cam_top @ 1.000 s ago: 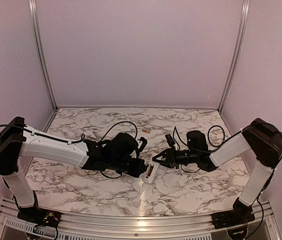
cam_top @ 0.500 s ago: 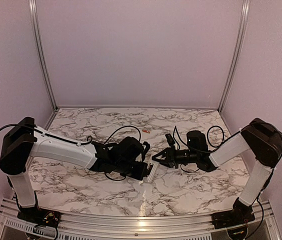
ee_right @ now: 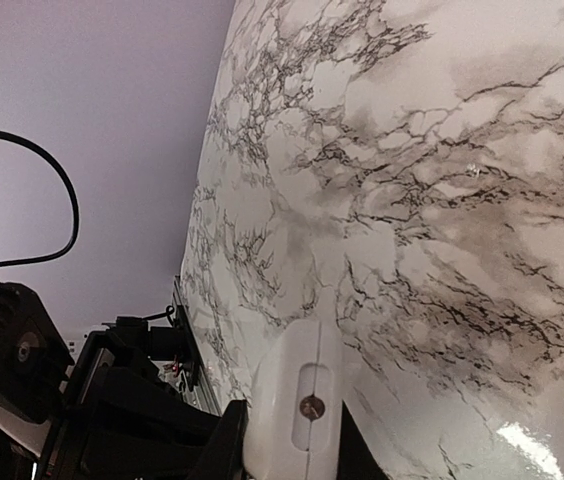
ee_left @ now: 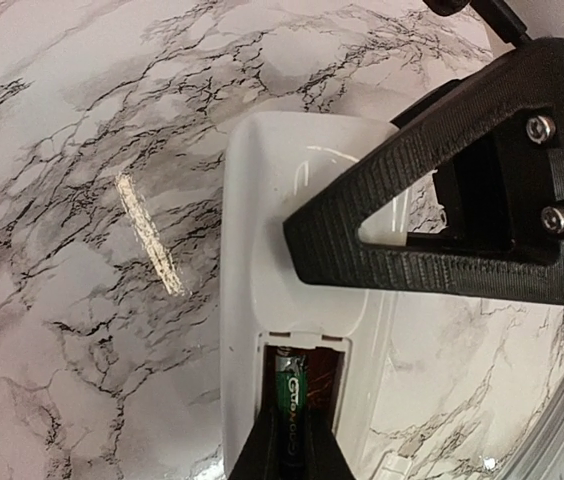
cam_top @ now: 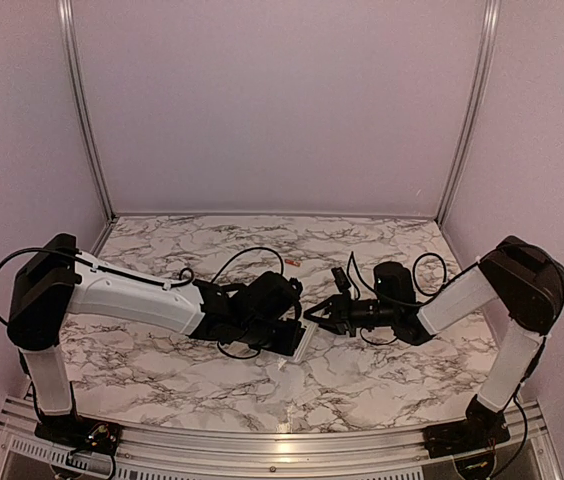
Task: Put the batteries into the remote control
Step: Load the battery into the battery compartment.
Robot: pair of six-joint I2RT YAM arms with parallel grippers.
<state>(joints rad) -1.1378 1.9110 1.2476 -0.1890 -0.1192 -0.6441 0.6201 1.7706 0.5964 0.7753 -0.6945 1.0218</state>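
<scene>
The marble table (cam_top: 382, 385) carries both arms, which meet at its middle. The left arm (cam_top: 132, 297) has swung its shoulder rightward since a second ago, while the right arm (cam_top: 452, 295) has hardly stirred. The right gripper (cam_top: 314, 318) has its jaws pinching the remote control (cam_top: 305, 346), held tilted. From overhead the remote's back is now mostly hidden by the left gripper, where before it showed. Only the left wrist view clearly shows that back: plain white, compartment open, one right finger (ee_left: 412, 272) laid across it. The left gripper (ee_left: 287, 428) has its jaws closed on a battery (ee_left: 290, 385) lying in that compartment. The battery's green band bears white lettering too warped to read. A loose battery (cam_top: 292, 263), red, lies farther back, seen from overhead alone
</scene>
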